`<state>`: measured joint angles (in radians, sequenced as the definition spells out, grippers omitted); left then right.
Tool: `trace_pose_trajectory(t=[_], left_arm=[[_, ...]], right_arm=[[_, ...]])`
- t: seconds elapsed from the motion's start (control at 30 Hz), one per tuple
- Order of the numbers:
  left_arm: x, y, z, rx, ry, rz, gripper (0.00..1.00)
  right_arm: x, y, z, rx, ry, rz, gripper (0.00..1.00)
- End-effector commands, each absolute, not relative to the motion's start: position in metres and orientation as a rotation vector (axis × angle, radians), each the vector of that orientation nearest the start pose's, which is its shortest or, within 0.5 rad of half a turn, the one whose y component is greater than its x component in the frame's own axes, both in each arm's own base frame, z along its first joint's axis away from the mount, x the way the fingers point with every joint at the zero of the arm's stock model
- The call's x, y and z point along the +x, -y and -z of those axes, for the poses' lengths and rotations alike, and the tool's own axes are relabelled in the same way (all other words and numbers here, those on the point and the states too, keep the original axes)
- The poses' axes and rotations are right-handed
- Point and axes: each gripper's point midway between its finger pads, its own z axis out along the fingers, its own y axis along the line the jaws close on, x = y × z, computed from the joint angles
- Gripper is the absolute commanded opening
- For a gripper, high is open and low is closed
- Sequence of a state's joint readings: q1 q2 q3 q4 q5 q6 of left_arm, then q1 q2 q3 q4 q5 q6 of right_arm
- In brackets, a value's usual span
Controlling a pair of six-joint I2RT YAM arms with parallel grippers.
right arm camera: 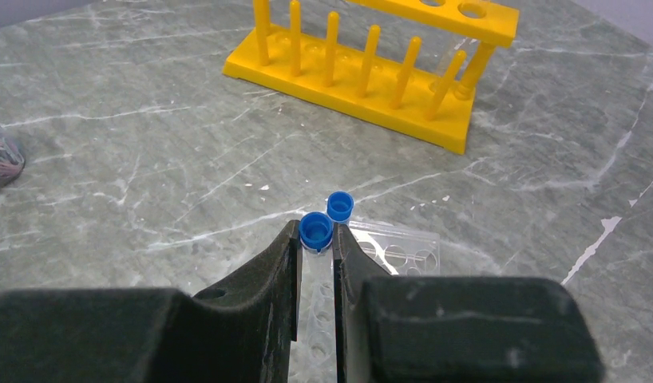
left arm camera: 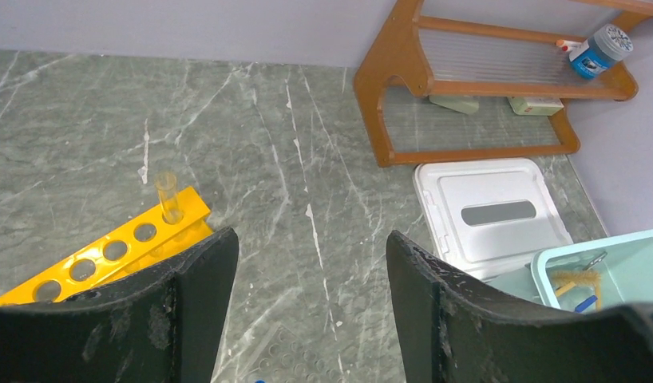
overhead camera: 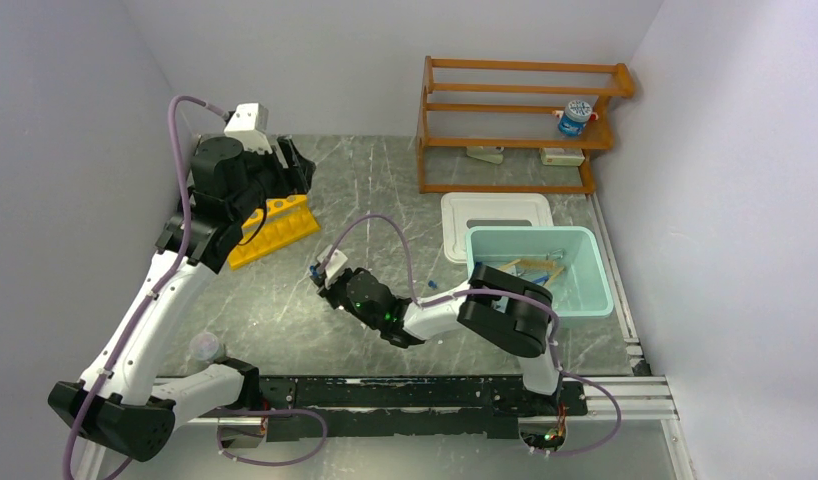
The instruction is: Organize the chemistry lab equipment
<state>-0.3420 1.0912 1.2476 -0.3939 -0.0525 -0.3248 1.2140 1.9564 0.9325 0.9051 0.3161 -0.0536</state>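
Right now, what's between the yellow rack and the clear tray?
Nothing: bare grey tabletop between yellow rack and clear tray, seen in the right wrist view. Right gripper pinches a blue-capped tube.

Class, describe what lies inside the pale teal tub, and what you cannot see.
Inside the tub lie a tan rubber tube, a metal piece and a small blue item. The right arm covers its near-left corner.

I saw a dark grey-green stone table [overhead camera: 385,190] with thin white lines under the left pincer [left arm camera: 311,255]. Plain pale walls [overhead camera: 315,60] stood far ahead of that pincer and off to both sides. An orange wooden shelf [left arm camera: 403,88] sat ahead of it and to its right, by the back wall. The light was soft and even.
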Motion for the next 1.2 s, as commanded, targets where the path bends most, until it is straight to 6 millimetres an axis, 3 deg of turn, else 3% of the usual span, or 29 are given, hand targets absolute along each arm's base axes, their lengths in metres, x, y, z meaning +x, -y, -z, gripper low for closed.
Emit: trace_pose_trajectory(t=[0.0,0.2,0.53,0.97,1.17], left_arm=[[0.341,0.119,-0.350,-0.035,-1.811,0.407,0.72],[0.342,0.118,-0.347,-0.038,-1.818,0.399,0.72],[0.343,0.117,-0.343,-0.041,-1.824,0.397,0.72],[0.342,0.115,-0.341,-0.045,-1.830,0.393,0.72],[0.341,0.116,-0.339,-0.046,-1.831,0.397,0.72]], right_arm=[[0.242,-0.481,-0.100,-0.809,-1.525,-0.570,0.12],[0.245,-0.479,-0.097,-0.810,-1.532,-0.544,0.12],[0.248,-0.471,-0.113,-0.773,-1.515,-0.522,0.12],[0.238,-0.471,-0.122,-0.780,-1.523,-0.593,0.12],[0.240,-0.473,-0.109,-0.798,-1.542,-0.566,0.12]])
